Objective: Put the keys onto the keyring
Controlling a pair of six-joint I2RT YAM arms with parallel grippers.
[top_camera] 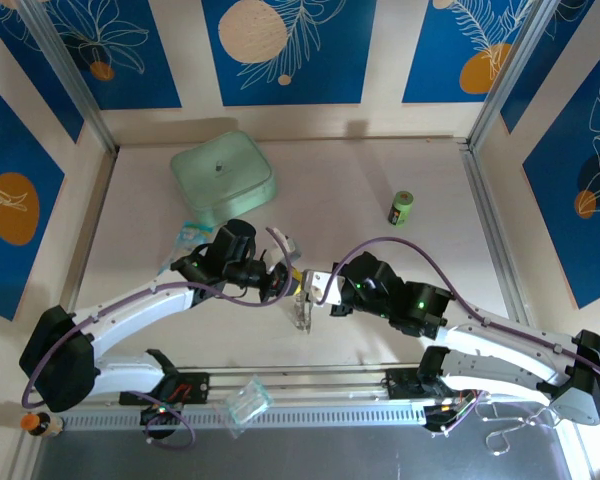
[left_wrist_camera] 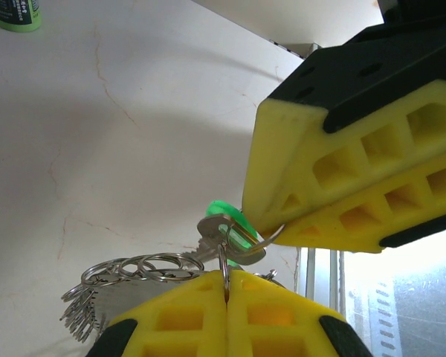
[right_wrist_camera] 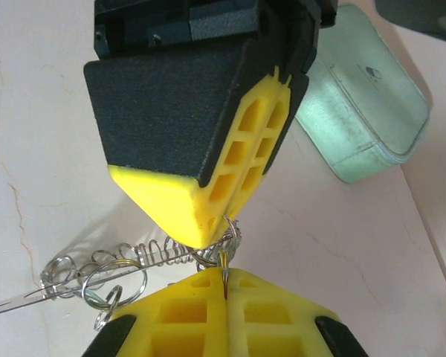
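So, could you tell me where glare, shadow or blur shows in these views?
Left wrist view: the lower right, beside the left gripper, is blown out white; a broad soft shadow crosses the table. Right wrist view: the mint-green box looks slightly soft. Top view: even light.

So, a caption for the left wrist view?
Left gripper and right gripper, both shut, pinch the keyring beside the green-headed key.

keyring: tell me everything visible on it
The keyring is a silvery chain of linked wire rings, metal by its look, with a coiled stretch. It trails sideways from where the grippers meet. One thin end ring is pinched in the shut left gripper and shut right gripper; the green-headed key sits against it.
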